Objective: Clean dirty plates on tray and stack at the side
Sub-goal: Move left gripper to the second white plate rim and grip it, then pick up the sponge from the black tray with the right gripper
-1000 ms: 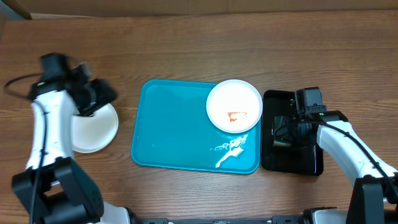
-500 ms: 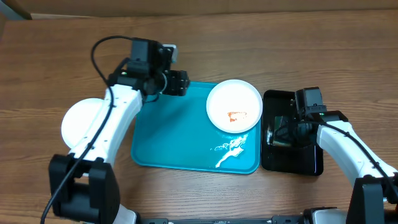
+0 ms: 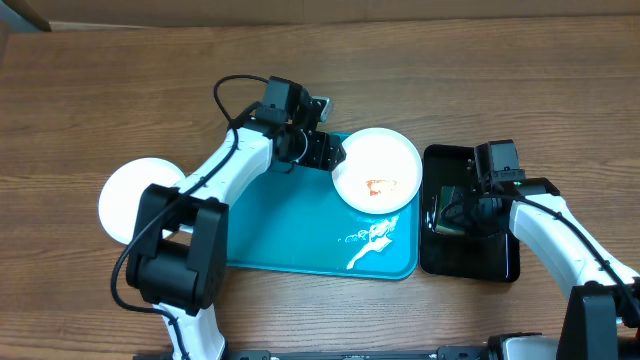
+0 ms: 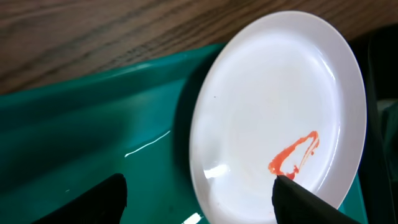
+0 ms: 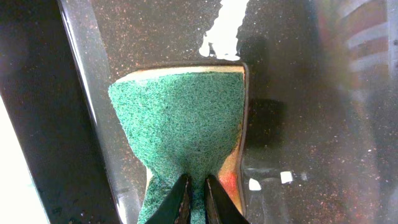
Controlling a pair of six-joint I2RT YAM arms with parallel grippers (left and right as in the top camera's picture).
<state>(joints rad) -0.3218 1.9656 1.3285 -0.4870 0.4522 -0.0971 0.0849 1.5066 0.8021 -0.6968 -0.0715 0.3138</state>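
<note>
Up in the far right corner of the large turquoise-blue rectangular plastic tray (image 3: 270,220) (image 4: 74,124) lies a small round white plate (image 3: 376,160) (image 4: 273,93). It has an orange-red sauce smear (image 3: 380,186) (image 4: 295,155) near its middle, and its edge reaches the tray's right rim. A white foamy streak (image 3: 370,240) marks the tray floor just nearer the robot.

The left gripper (image 3: 325,152) (image 4: 199,202) hovers at the plate's left edge, its dark fingertips (image 4: 106,199) spread wide with nothing between them.

Just right of the blue tray sits a smaller black rectangular tray (image 3: 495,255) (image 5: 298,93). Over it the right gripper (image 3: 447,212) (image 5: 198,196) pinches a green-topped scouring sponge (image 5: 180,118), fingers nearly together.

Another round white plate (image 3: 120,195) rests on the brown wooden table (image 3: 450,80), left of the blue tray and partly hidden by the left arm.
</note>
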